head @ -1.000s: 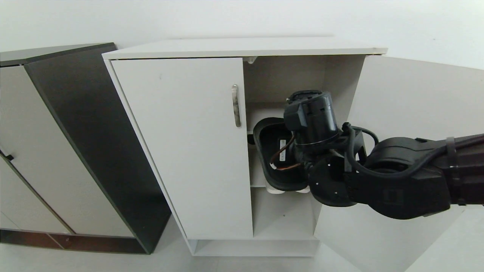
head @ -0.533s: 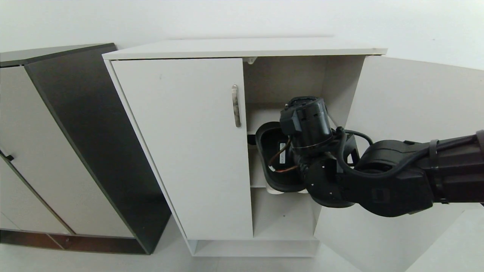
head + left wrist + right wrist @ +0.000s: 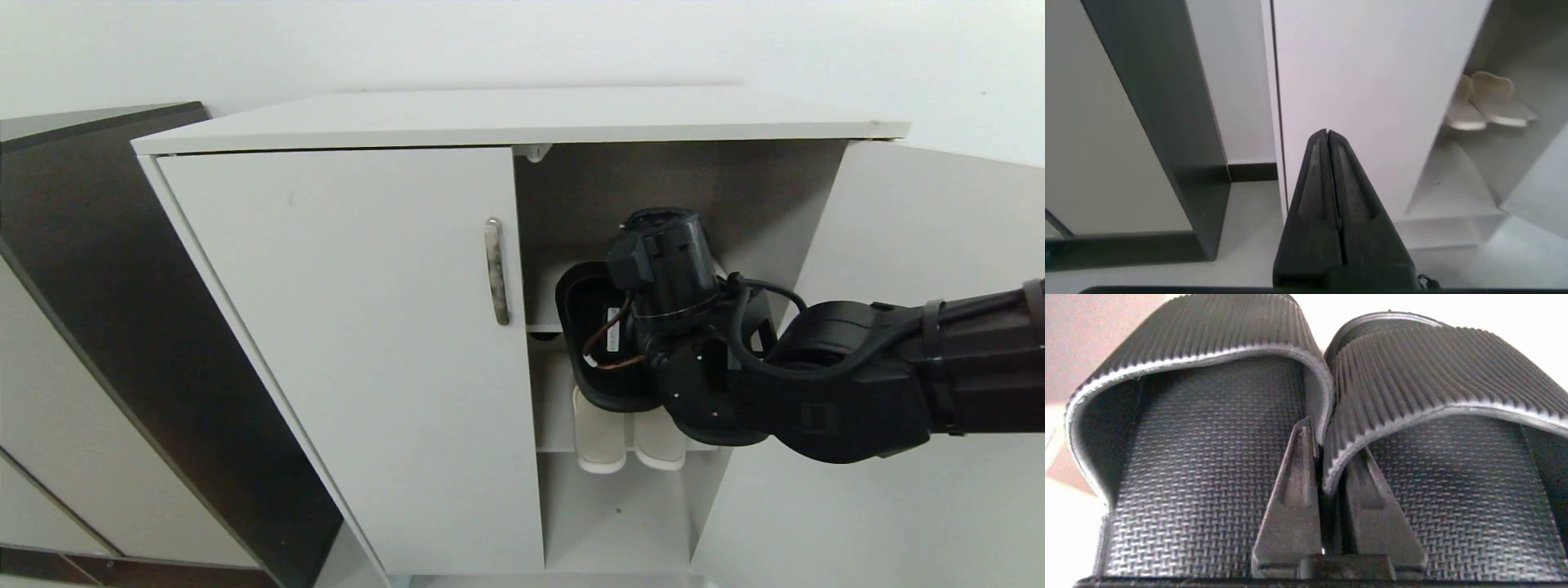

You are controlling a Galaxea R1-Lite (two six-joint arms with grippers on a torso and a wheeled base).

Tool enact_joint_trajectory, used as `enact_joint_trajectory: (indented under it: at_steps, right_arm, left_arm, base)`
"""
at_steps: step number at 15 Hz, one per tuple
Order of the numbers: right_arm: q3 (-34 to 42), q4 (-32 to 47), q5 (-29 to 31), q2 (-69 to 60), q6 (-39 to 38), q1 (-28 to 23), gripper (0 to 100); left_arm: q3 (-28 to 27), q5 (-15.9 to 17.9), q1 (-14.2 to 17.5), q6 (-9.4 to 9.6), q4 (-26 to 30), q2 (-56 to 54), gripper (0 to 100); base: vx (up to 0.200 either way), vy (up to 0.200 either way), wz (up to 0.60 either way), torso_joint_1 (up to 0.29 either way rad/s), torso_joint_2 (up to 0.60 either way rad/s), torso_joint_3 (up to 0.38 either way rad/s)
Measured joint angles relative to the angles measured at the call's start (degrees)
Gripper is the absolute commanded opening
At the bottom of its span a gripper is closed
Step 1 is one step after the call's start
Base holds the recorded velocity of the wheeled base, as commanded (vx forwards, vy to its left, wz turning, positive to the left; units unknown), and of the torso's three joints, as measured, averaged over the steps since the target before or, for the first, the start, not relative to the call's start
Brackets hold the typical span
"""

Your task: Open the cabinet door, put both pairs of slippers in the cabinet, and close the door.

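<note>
Item one, right claw [image 3: 1331,457]: I read it as narrow and clamped on the black slippers [image 3: 1217,449], its two dark fingers [image 3: 1300,482] pushed in between the ribbed straps where the pair lies side by side. One finger lies bare in the gap and the other is tucked under a strap edge; whether it nips one strap or both I cannot quite make out. Item two, the black slippers in the head view [image 3: 581,314]: held at the middle of the frame in the open right half of the cabinet [image 3: 522,114], partly covered by the right arm [image 3: 857,400], level with the upper shelf space. Item three, white slippers [image 3: 600,441]: lying side by side on the middle shelf [image 3: 555,445] just below the black pair, their ends reaching past the shelf's front edge. Item four, right door [image 3: 922,327]: swung wide, at the right of the frame. Item five, left door [image 3: 343,343]: closed, with its metal handle [image 3: 495,271] upright near the inner edge. Item six, left claw [image 3: 1328,139]: fingers pressed flat together, holding nothing, hanging low in front of the closed left door. Item seven, dark cabinet [image 3: 122,327]: standing beside the white one, at the left of the frame.
</note>
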State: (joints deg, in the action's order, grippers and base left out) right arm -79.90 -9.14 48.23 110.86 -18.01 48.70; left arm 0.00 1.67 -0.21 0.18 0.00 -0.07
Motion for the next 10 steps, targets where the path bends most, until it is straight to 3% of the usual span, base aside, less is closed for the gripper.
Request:
enact_joint_trajectory:
  at_steps: [1, 10]
  right_arm:
    - [0.05, 0.04, 0.02, 0.05, 0.00, -0.26, 0]
    - [-0.39, -0.40, -0.82, 2.40, 0.82, -2.16, 0]
  left_arm:
    - [0.00, -0.01, 0.05, 0.00, 0.05, 0.00, 0]
    - [0.00, -0.11, -0.01, -0.09, 0.00, 0.00, 0]
  base:
    - [0.200, 0.000, 0.00, 0.002, 0.01, -0.002]
    - [0.000, 0.000, 0.00, 0.000, 0.00, 0.000]
